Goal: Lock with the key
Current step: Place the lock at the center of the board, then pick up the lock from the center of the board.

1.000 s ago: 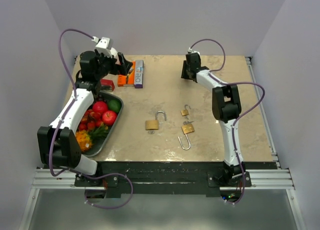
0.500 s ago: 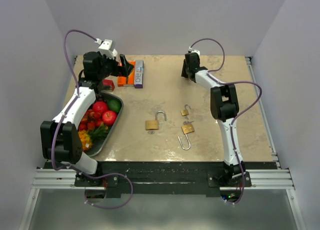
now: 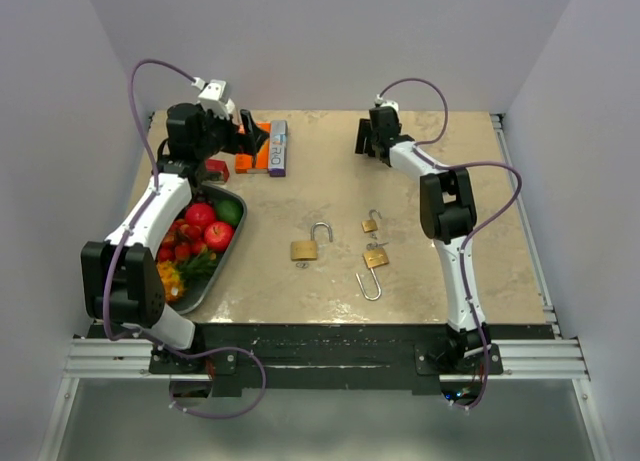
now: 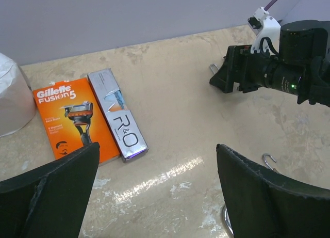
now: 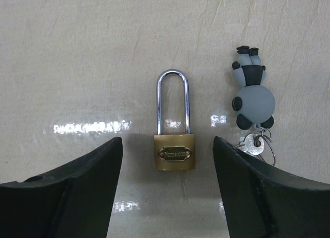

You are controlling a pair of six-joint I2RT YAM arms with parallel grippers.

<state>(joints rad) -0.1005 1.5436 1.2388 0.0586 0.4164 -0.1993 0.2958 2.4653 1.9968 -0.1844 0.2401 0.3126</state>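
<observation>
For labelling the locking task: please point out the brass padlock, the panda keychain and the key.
brass padlock [image 5: 174, 153]: right wrist view, on its brass body.
panda keychain [image 5: 252, 104]: right wrist view, on the grey round part.
key [image 5: 253, 143]: right wrist view, on its silver head.

Left arm [image 3: 150, 216], right arm [image 3: 462, 281]: white tubular links, black joint housings. Purple cable [image 3: 132, 86] looped off each wrist. White bracket [image 3: 212, 89] on the wrist. Fingers [image 4: 51, 191]: matte black, wedge-shaped, rough-edged. Green light [image 4: 294, 85] on the right wrist.
</observation>
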